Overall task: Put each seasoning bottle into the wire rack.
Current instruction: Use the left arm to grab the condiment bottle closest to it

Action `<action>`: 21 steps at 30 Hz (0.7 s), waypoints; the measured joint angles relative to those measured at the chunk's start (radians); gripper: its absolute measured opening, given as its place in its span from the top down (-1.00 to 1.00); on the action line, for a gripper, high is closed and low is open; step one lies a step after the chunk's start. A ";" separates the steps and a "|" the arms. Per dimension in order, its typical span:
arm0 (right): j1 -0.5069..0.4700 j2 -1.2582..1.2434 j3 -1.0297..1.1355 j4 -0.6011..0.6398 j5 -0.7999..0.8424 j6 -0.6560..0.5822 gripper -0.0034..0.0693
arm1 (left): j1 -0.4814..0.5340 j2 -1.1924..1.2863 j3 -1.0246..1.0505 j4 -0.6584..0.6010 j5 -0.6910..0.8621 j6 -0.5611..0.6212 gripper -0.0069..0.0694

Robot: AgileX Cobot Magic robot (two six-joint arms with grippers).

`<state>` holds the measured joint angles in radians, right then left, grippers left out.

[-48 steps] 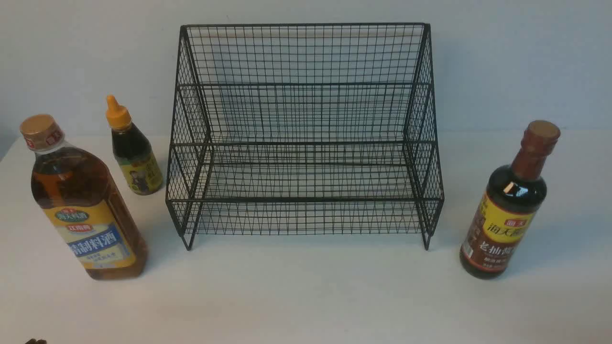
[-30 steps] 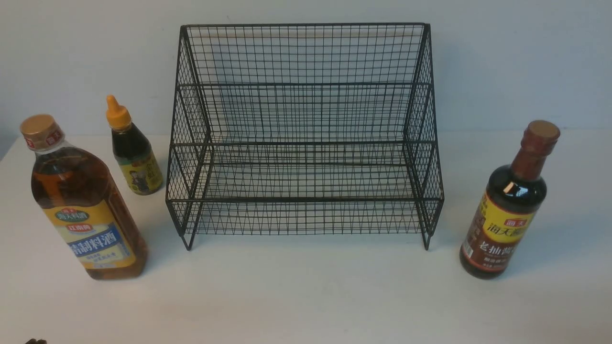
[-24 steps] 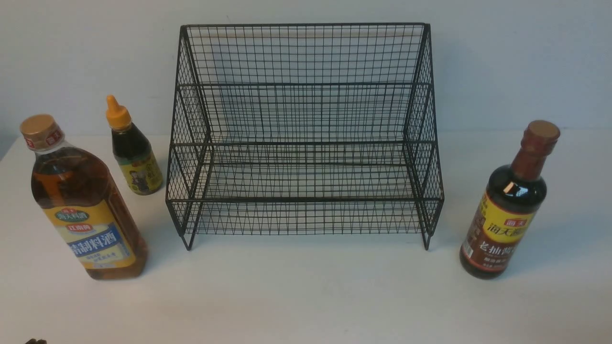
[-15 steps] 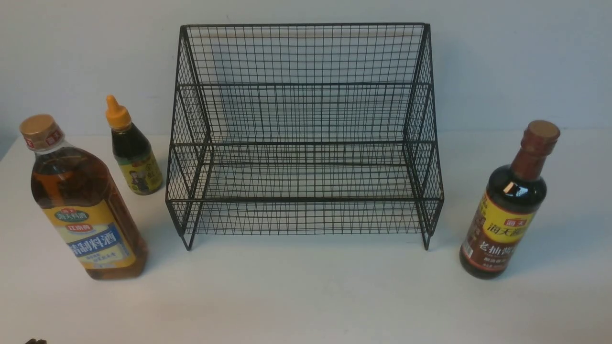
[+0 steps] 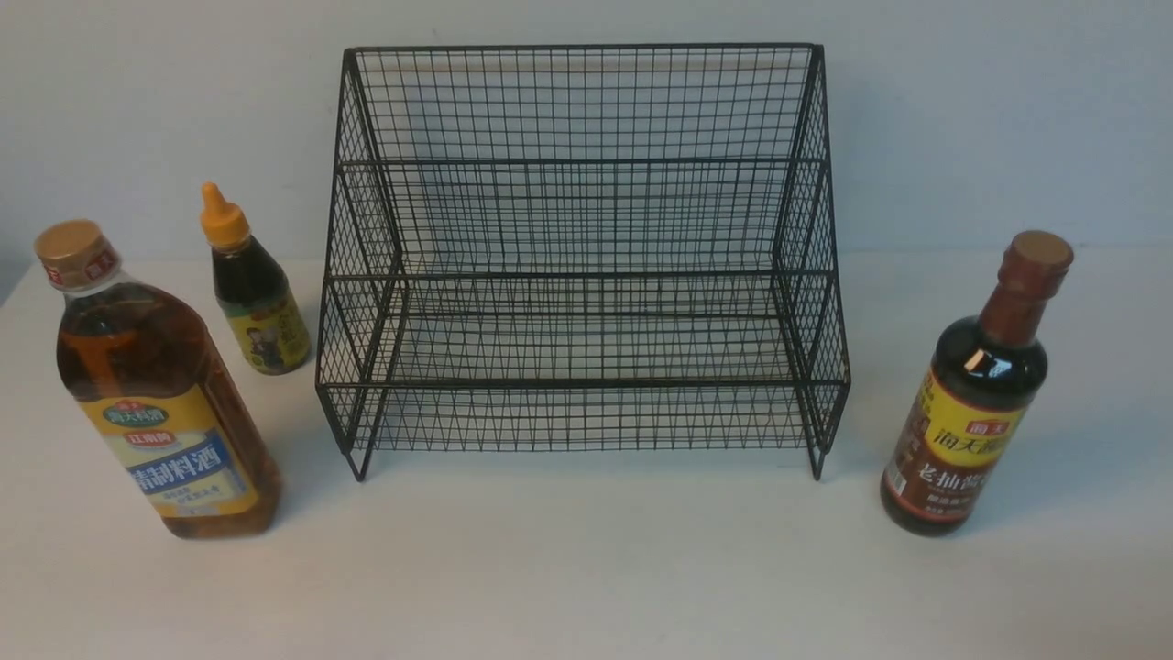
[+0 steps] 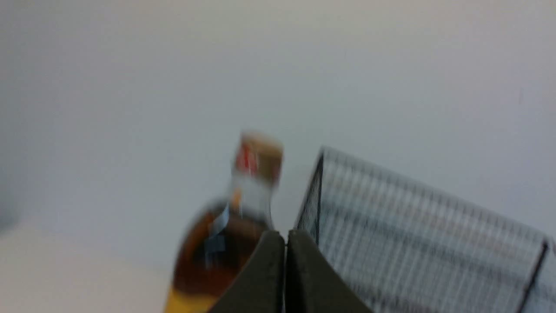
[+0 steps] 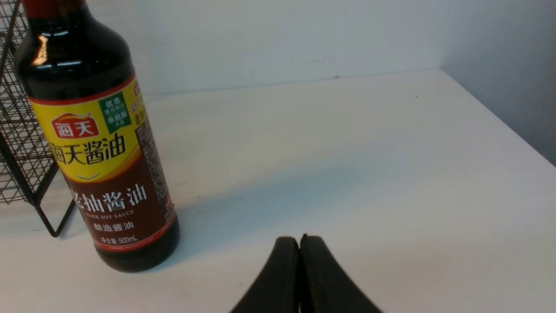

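Front view: 3 seasoning bottles (image 5: pixel 165 403) (image 5: pixel 257 302) (image 5: pixel 971 412) stand upright, long axes vertical.

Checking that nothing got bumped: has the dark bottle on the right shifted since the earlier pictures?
No. The dark bottle stands upright, just as far to the right of the rack as before.

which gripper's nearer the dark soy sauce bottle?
Right. Right gripper is close by the dark soy sauce bottle; left gripper faces the amber bottle, across the wire rack.
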<state>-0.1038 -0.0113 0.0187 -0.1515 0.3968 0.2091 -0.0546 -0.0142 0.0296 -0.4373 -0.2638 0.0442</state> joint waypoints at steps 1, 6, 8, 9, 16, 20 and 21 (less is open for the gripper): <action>0.000 0.000 0.000 0.000 0.000 0.000 0.94 | 0.000 0.000 0.000 -0.002 -0.035 0.000 0.83; 0.000 0.000 0.000 0.000 0.000 0.000 0.94 | 0.000 0.048 -0.142 -0.015 -0.138 0.042 0.83; 0.000 0.000 0.000 0.000 0.000 0.000 0.94 | 0.000 0.110 -0.217 -0.014 -0.077 0.073 0.83; 0.000 0.000 0.000 0.000 0.000 0.000 0.94 | 0.000 0.158 -0.260 -0.007 -0.033 0.094 0.83; 0.000 0.000 0.000 0.000 0.000 0.000 0.94 | 0.000 0.534 -0.435 0.019 0.063 0.221 0.80; 0.000 0.000 0.000 0.000 0.000 0.000 0.94 | 0.000 0.695 -0.470 0.022 0.004 0.236 0.64; 0.000 0.000 0.000 0.000 0.000 0.000 0.94 | 0.000 0.732 -0.477 0.022 -0.018 0.236 0.57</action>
<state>-0.1038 -0.0113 0.0187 -0.1515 0.3968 0.2091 -0.0541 0.7181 -0.4472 -0.4150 -0.2818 0.2797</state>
